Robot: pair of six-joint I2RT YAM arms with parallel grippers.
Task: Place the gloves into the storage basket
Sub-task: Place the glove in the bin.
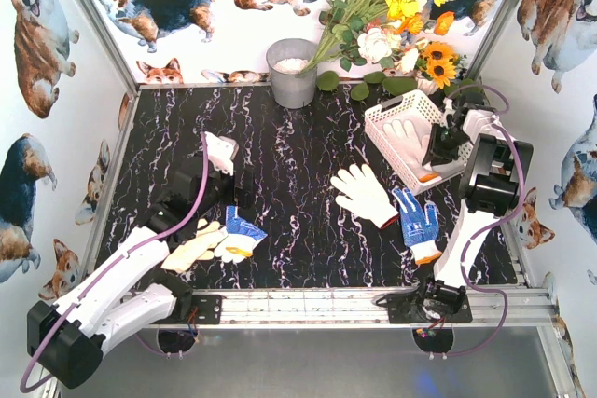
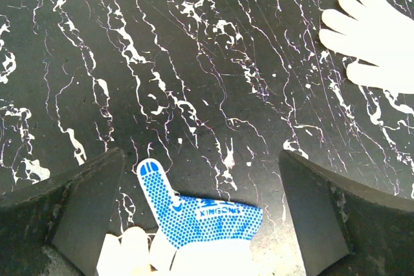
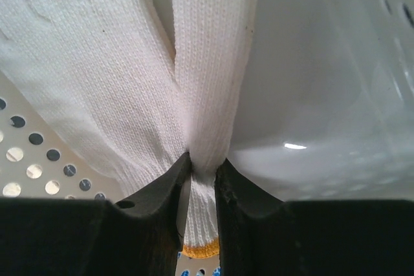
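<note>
Your right gripper is pinching the white knit glove near its yellow-trimmed cuff, jaws nearly closed, inside the storage basket at the table's far right corner. The glove's long axis is running straight ahead of the jaws, finger end pointing away. Your left gripper is gaping wide, empty.

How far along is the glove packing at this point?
Done: nothing visibly released. In hand: a white knit glove lies inside the storage basket, the right gripper with jaws closed on it. Remaining: a second white glove and a blue dotted glove mid-table, plus a pile of gloves under the open left gripper.
</note>
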